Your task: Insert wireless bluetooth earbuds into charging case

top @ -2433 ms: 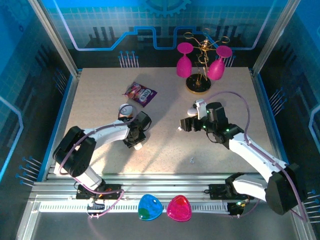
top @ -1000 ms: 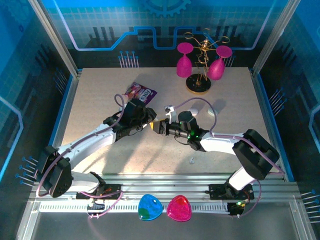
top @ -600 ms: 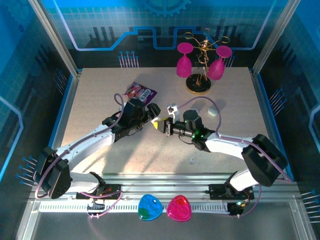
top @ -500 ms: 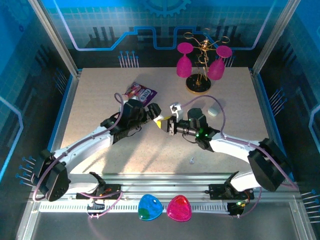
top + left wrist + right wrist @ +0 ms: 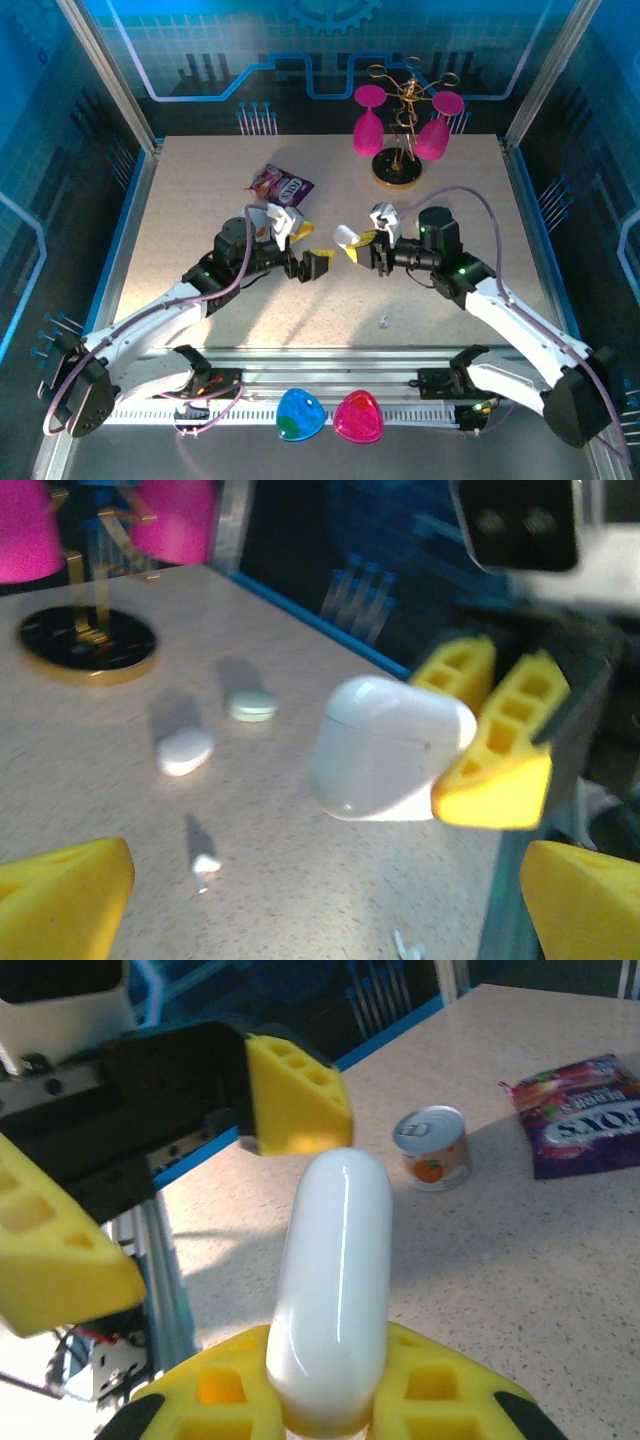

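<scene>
the right gripper [image 5: 358, 246] hangs over the middle of the table [image 5: 200, 200], its yellow fingers pinching one end of a white charging case [image 5: 345, 236] whose free end points left. the left gripper [image 5: 310, 250] faces it just beside that free end, fingers spread wide apart. one tiny white earbud [image 5: 383, 321] lies on the table nearer the front edge, well apart from the case.

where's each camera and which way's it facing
Top external: above and behind, looking down on the table; left arm and right arm show.
Left wrist: faces right, at the charging case; own fingertips frame it.
Right wrist: faces left, at the left pincer; own right pincer grips the case.
Shared: both wrist views show the case.
</scene>
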